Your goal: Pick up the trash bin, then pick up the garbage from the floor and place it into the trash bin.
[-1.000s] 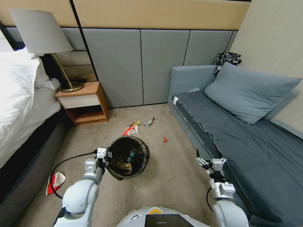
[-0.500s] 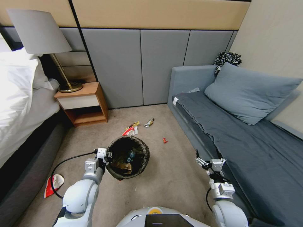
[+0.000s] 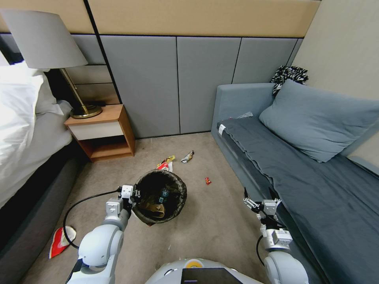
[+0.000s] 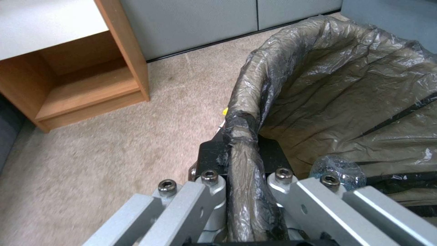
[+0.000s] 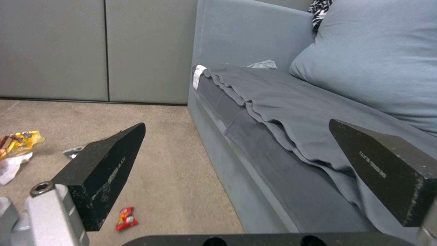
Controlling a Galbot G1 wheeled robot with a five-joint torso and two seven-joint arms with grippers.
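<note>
The whole view has shifted, so the robot is moving. Left gripper (image 3: 132, 194) stays clamped on the trash bin (image 3: 160, 196) rim; right gripper (image 3: 258, 200) hangs apart, the red scrap (image 3: 207, 181) far-left of it.

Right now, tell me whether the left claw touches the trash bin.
Touching. The left wrist view shows the left claw clamped over the trash bin's bag-covered rim.
</note>
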